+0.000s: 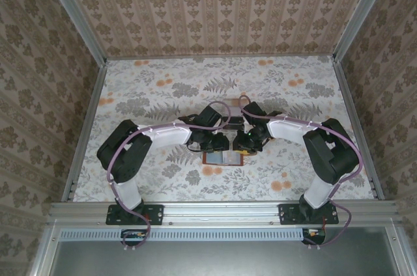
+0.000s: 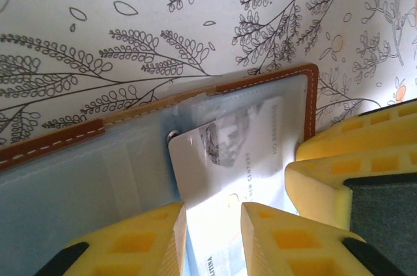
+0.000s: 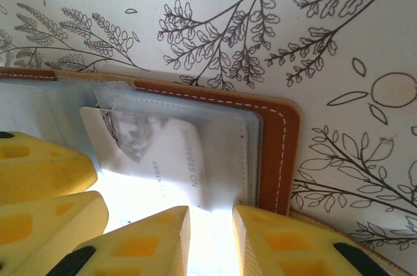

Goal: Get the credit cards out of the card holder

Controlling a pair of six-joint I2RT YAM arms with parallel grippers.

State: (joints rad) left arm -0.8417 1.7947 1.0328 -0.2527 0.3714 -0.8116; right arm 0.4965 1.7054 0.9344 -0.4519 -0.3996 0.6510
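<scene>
The brown card holder lies open on the table between both arms. Its stitched leather edge frames a grey-blue lining with clear pockets. A pale credit card sticks partway out of a pocket, tilted. My left gripper stands over the card's near end, jaws a little apart, with the card's face showing in the gap. My right gripper hovers at the holder's right part, jaws also slightly apart above the clear pocket holding the card. Each gripper's yellow fingers appear in the other's wrist view.
The table wears a floral cloth, with patterned walls on three sides and a metal rail along the near edge. Both arms crowd the middle, grippers nearly touching. Open cloth lies left, right and behind.
</scene>
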